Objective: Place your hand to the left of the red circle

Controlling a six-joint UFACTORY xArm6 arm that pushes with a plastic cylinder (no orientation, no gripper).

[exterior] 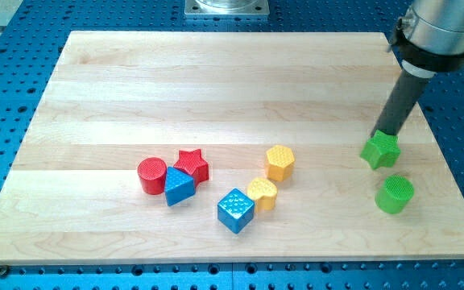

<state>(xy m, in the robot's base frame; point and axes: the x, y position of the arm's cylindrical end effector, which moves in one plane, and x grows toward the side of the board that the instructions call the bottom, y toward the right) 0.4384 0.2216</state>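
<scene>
The red circle (151,175) is a short red cylinder at the board's lower left of centre. It touches a blue triangle (178,188) on its right, and a red star (192,165) sits just behind the triangle. My tip (384,131) is far off at the view's right, its end touching the top of a green star (380,151). The rod slants up to the arm at the top right corner.
A yellow hexagon (279,162), a yellow heart-like block (262,193) and a blue cube (235,210) sit in the lower middle. A green cylinder (395,194) lies below the green star. The wooden board (216,72) rests on a blue perforated table.
</scene>
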